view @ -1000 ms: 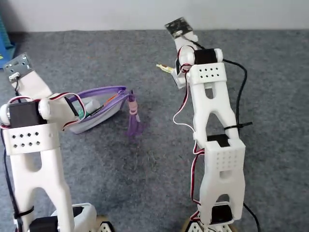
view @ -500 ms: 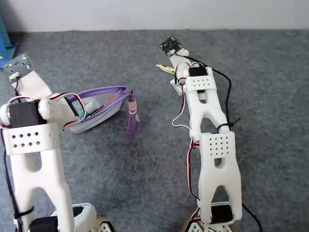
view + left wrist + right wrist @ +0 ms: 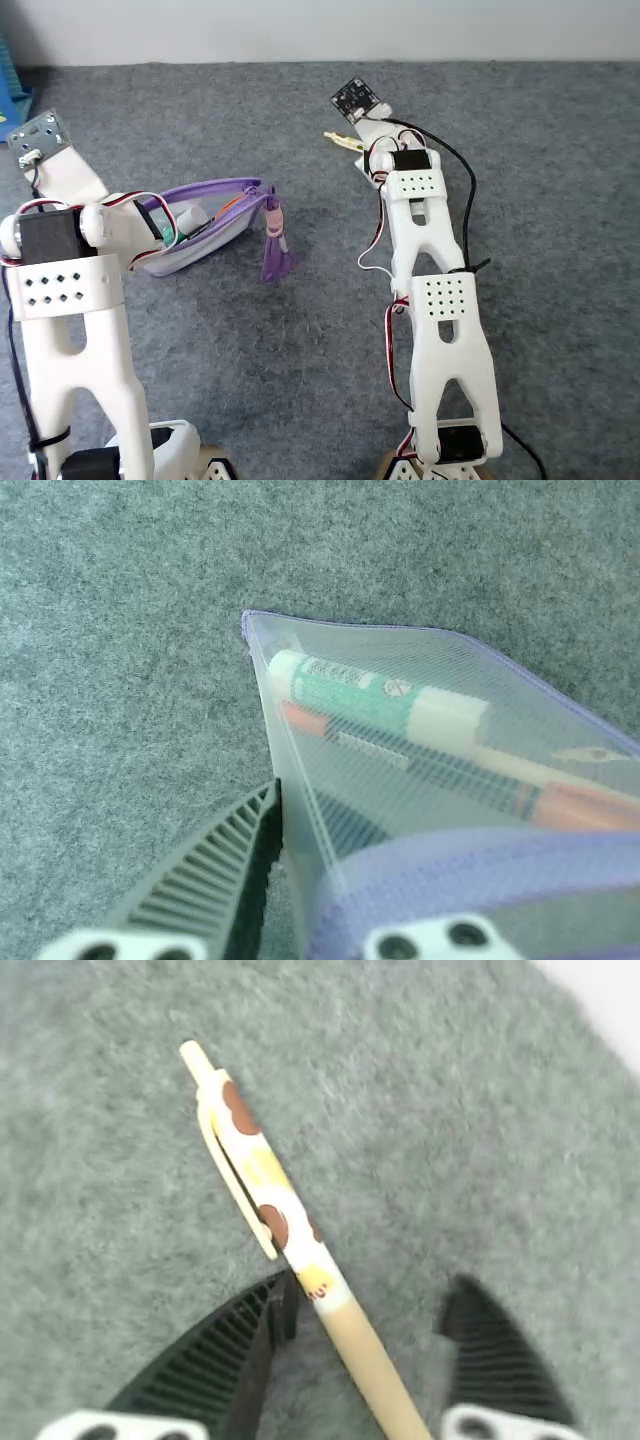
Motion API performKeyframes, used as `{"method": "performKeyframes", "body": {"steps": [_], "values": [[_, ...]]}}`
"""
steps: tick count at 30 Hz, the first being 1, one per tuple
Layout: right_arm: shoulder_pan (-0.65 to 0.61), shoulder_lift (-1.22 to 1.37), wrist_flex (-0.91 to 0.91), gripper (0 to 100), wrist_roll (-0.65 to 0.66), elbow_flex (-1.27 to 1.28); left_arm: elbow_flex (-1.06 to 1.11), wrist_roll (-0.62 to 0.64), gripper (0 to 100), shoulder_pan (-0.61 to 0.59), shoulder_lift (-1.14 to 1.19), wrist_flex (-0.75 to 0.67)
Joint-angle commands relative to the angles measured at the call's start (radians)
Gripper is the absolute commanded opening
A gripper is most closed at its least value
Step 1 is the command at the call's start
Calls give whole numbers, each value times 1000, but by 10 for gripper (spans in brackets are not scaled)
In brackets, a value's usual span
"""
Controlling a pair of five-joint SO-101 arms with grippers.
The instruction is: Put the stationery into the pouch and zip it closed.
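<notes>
The right gripper [image 3: 372,1295] stands spread over the grey carpet [image 3: 480,1110]. The spotted cream pen [image 3: 270,1200] lies between its fingers, hard by one of them and clear of the other, and runs out past the tips. The left gripper [image 3: 330,880] is clamped on the edge of the clear mesh pouch [image 3: 430,780]. Just beyond its tips, inside the pouch, lie a glue stick [image 3: 370,695] and an orange pen [image 3: 560,805]. Farther off, at the pouch's zip end, trails a purple tassel [image 3: 275,250].

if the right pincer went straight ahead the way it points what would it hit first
Probably the spotted pen, lying between the open fingers of the right pincer; then grey carpet. Depth unclear.
</notes>
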Motion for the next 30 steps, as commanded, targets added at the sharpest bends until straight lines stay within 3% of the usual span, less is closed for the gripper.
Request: {"method": "performKeyframes", "body": {"steps": [1,14,19,25,30], "values": [[12,1,74,31,48,-40,-5,6,13,-5,25,9],[-44,1,684,8,40,-377,-5,6,13,-5,28,8],[-77,-25,900,8,-80,-416,-5,6,13,-5,28,8],[-102,-65,897,24,-160,-367,-1,6,13,-5,28,-6],[-111,-70,895,213,-164,-358,-1,5,13,-5,29,-17]]}}
